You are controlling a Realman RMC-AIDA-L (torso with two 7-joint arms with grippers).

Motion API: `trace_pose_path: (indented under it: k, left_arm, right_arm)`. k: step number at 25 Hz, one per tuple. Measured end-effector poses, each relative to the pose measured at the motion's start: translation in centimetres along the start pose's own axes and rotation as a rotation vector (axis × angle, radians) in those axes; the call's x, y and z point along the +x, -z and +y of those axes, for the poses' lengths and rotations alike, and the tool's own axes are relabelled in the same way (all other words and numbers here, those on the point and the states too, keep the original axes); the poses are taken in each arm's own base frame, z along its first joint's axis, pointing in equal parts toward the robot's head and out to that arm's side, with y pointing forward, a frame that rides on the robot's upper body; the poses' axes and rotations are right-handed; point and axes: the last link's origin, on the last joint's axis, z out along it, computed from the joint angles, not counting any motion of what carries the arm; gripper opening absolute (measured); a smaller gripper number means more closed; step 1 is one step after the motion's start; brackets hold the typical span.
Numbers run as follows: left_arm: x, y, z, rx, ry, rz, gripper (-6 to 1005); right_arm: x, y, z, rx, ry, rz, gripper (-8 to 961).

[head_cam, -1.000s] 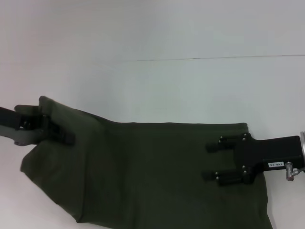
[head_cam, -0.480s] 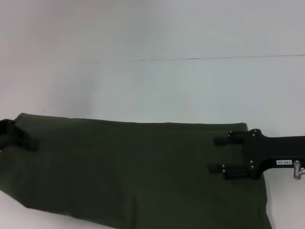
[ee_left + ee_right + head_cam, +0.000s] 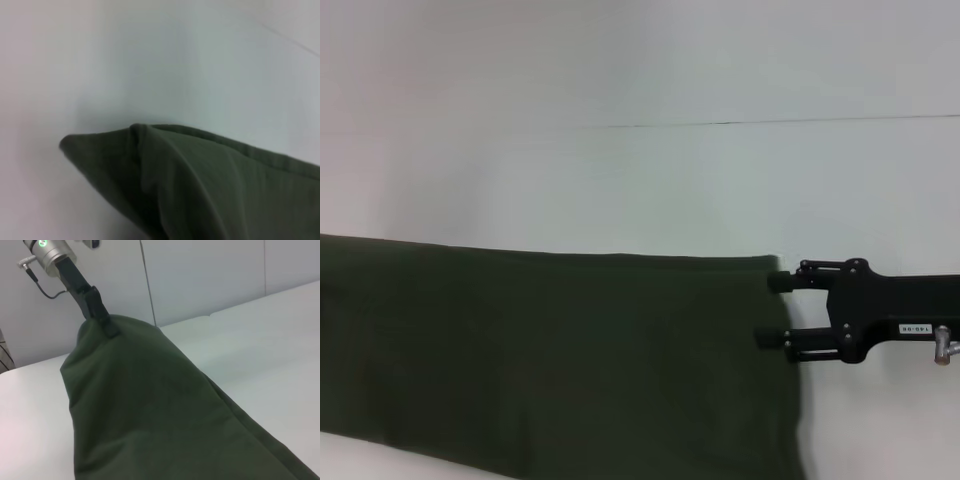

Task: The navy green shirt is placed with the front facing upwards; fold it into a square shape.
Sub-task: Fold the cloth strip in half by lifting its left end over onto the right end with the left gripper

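Head view: right claw [image 3: 772, 310] at shirt [image 3: 560, 360] rt edge.

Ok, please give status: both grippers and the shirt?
Right gripper open at shirt edge. Left gripper shut on far shirt corner. Nothing in the way.

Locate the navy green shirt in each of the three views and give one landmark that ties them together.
Head view: the navy green shirt fills the lower part of the picture, from its left edge to the right gripper.
Left wrist view: a bunched corner in the lower half.
Right wrist view: a broad sheet rising to the left gripper, which pinches its far end.
Shared landmark: the white table.
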Motion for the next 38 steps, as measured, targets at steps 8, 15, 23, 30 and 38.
trace_pose_path:
  k: [8,15,23,30,38]
  left_arm:
    - [0.2,0.9,0.0,-0.011,0.0,0.012,143]
    - [0.3,-1.3,5.0,-0.259,-0.075,-0.036,146]
    - [-0.3,-5.0,10.4,-0.482,-0.151,-0.113,150]
    - [-1.5,-9.1,13.4,-0.562,-0.165,-0.154,153]
    - [-2.9,-13.4,14.0,-0.593,-0.126,-0.156,156]
  right_arm:
    - [0.0,-0.1,0.0,0.0,-0.004,-0.005,809]
    - [0.0,-0.1,-0.1,0.02,-0.013,-0.028,808]
    - [0.4,-0.1,-0.6,0.069,-0.033,-0.03,808]
    - [0.8,-0.2,-0.5,0.067,-0.021,-0.022,808]
    - [1.0,-0.1,-0.4,0.069,-0.023,-0.019,808]
